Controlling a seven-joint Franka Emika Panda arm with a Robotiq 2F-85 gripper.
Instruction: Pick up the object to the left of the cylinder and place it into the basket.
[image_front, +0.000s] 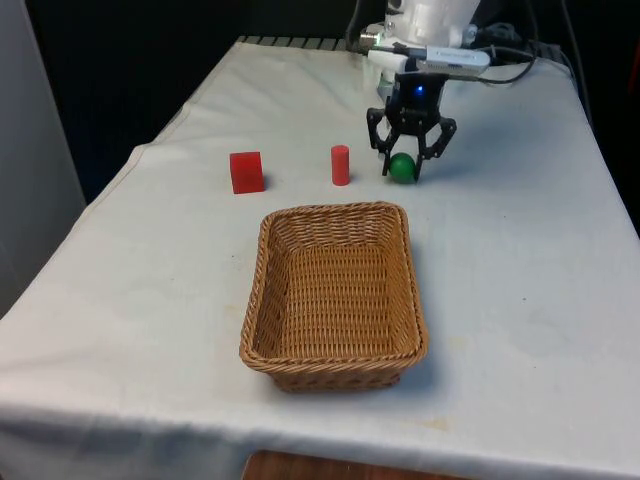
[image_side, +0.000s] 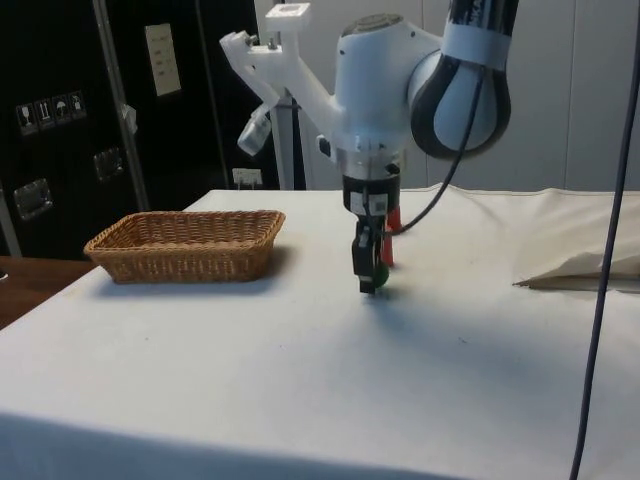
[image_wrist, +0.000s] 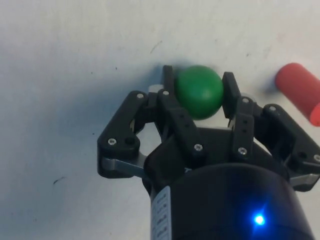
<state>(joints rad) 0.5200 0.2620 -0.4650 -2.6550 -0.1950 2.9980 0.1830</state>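
- Wrist view showed the gripper (image_wrist: 198, 92) pinching the green ball (image_wrist: 198, 91) across its middle, just beside the red cylinder (image_wrist: 300, 92).
- The ball looked light, hard and smooth; it would likely roll if released.

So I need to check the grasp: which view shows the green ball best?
The wrist view: the green ball sits between both fingers of the gripper. In the front view it peeks out below the fingers; in the side view they mostly hide it.
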